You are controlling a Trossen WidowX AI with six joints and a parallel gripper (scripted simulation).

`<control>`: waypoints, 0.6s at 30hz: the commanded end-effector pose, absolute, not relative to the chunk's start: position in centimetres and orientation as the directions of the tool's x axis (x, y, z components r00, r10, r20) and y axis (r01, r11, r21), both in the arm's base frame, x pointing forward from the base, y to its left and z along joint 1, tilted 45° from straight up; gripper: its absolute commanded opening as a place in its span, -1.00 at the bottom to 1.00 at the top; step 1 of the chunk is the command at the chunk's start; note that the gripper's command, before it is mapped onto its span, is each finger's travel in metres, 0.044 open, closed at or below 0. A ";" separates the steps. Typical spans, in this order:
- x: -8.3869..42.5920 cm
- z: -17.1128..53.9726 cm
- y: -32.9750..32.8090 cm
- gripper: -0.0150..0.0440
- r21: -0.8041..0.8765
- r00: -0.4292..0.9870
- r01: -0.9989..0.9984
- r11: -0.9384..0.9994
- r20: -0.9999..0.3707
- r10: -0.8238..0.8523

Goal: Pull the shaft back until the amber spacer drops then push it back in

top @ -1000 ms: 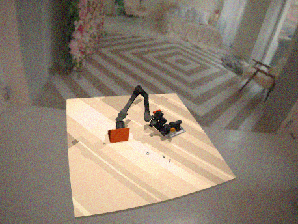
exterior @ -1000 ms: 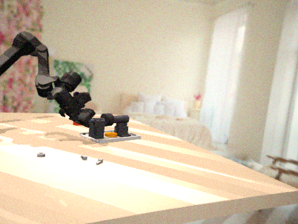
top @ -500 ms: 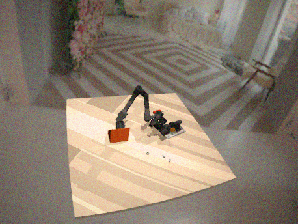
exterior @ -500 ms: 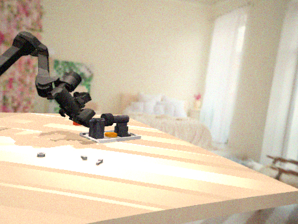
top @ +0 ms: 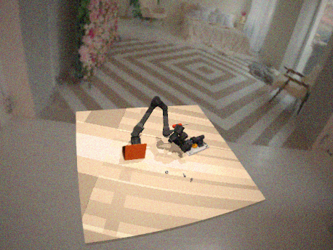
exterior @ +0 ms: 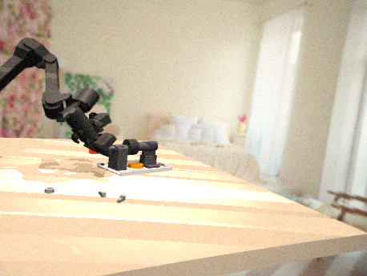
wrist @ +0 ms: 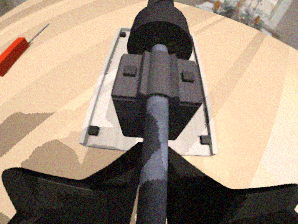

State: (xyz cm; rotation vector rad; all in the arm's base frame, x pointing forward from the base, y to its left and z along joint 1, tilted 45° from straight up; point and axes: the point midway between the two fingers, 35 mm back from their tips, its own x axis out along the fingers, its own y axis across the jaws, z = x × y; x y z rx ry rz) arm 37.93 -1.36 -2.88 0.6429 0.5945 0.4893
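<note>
The grey shaft (wrist: 156, 117) runs from my gripper through the near dark block (wrist: 182, 107) (exterior: 118, 157) towards a dark round collar (wrist: 160, 35) (exterior: 130, 145). Beyond the collar stands the far dark block (exterior: 148, 156) with a cylinder on top. The amber spacer (exterior: 135, 165) (top: 195, 146) lies low between the two blocks, within the pale tray's outline. It is hidden in the wrist view. My gripper (wrist: 152, 148) is shut on the shaft, just outside the near block. The shaft's far end and any other spacers on it cannot be made out.
The pale tray (wrist: 97, 112) (exterior: 140, 172) carries both blocks. A red-handled screwdriver (wrist: 14, 56) (top: 174, 126) lies beside it. An orange-red panel (top: 135, 152) stands by the arm's base. Small grey parts (exterior: 49, 190) (exterior: 102, 194) (exterior: 121, 198) lie on the table nearer the exterior camera.
</note>
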 end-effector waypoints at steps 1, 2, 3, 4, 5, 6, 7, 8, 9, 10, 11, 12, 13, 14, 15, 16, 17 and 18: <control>38.3 -2.7 -1.3 -0.49 0.669 0.730 -0.239 0.704 -0.354 0.585; 38.3 -2.7 -1.3 -0.49 0.669 0.730 -0.239 0.704 -0.354 0.585; 38.4 -2.7 -1.3 -0.49 0.669 0.730 -0.239 0.704 -0.354 0.585; 38.4 -2.7 -1.3 -0.49 0.669 0.730 -0.239 0.704 -0.354 0.585; 38.4 -2.7 -1.3 -0.49 0.669 0.730 -0.239 0.704 -0.354 0.585; 38.4 -2.7 -1.3 -0.49 0.669 0.730 -0.239 0.704 -0.354 0.585; 38.4 -2.7 -1.3 -0.49 0.669 0.730 -0.239 0.704 -0.354 0.585; 38.4 -2.7 -1.3 -0.49 0.669 0.730 -0.239 0.704 -0.354 0.585; 38.4 -2.7 -1.3 -0.49 0.669 0.730 -0.239 0.704 -0.354 0.585; 38.4 -2.7 -1.3 -0.49 0.669 0.730 -0.239 0.704 -0.354 0.585; 38.5 -2.7 -1.3 -0.49 0.669 0.730 -0.239 0.704 -0.354 0.585; 38.5 -2.7 -1.3 -0.49 0.669 0.730 -0.239 0.704 -0.354 0.585; 38.5 -2.7 -1.3 -0.49 0.669 0.730 -0.239 0.704 -0.354 0.585; 38.5 -2.7 -1.3 -0.49 0.669 0.730 -0.239 0.704 -0.354 0.585; 38.5 -2.7 -1.3 -0.49 0.669 0.730 -0.239 0.704 -0.354 0.585; 38.5 -2.7 -1.3 -0.49 0.669 0.730 -0.239 0.704 -0.354 0.585; 38.5 -2.7 -1.3 -0.49 0.669 0.730 -0.239 0.704 -0.354 0.585; 38.5 -2.7 -1.3 -0.49 0.669 0.730 -0.239 0.704 -0.354 0.585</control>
